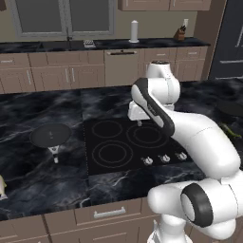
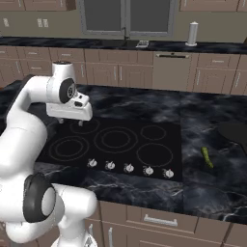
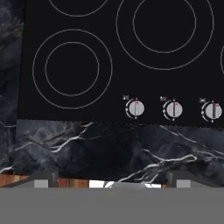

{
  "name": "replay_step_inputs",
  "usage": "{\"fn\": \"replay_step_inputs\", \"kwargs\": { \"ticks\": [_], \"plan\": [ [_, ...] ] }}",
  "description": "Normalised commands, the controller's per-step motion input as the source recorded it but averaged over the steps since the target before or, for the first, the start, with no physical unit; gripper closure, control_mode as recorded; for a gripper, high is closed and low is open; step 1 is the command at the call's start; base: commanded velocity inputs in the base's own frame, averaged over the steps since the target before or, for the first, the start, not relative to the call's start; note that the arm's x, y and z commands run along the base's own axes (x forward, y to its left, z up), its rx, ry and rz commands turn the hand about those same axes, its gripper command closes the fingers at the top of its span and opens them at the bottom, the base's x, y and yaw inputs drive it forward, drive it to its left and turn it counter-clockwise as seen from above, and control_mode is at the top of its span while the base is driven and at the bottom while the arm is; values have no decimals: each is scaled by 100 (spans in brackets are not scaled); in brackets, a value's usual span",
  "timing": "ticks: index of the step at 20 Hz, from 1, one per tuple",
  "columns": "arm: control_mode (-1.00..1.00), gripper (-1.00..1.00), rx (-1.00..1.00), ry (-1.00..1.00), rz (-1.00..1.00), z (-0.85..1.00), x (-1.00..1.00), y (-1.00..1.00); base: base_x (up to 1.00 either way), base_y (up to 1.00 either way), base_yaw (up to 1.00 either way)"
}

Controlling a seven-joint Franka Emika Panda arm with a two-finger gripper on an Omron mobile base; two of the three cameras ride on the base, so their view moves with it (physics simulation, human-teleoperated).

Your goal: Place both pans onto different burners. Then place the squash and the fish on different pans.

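1. We see the gripper (image 2: 70, 121) hanging above the back-left part of the black cooktop (image 2: 120, 164), its jaws spread wide and holding nothing.
2. We find one pan (image 1: 50, 134) resting on the dark marble counter (image 1: 42, 175) to the left of the cooktop, its thin handle pointing toward the counter's front edge; no burner is under it.
3. We make out the second pan (image 2: 235, 131) as a dark round shape on the counter to the right of the cooktop, at the frame's edge.
4. We spot the squash (image 2: 207, 157) lying on the marble just in front of that second pan, apart from the cooktop's edge.
5. We catch a pale shape at the far left of the counter, probably the fish (image 1: 2, 187), though it is mostly cut off.
6. We count the burners (image 3: 72, 69) as bare grey rings, with a row of silver knobs (image 3: 136, 107) along the cooktop's front.
7. Behind, we note a white canister (image 2: 193, 34) and a knife block (image 1: 180, 33) on the rear counter, well clear of the arm.
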Motion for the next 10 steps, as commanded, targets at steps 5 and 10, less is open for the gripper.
{"fn": "replay_step_inputs", "kwargs": {
  "ticks": [5,10],
  "plan": [
    [-100,-100,0,4,0,-49,34,65,0,0,0],
    [-100,-100,0,6,0,-42,28,56,0,0,0]
  ]
}}
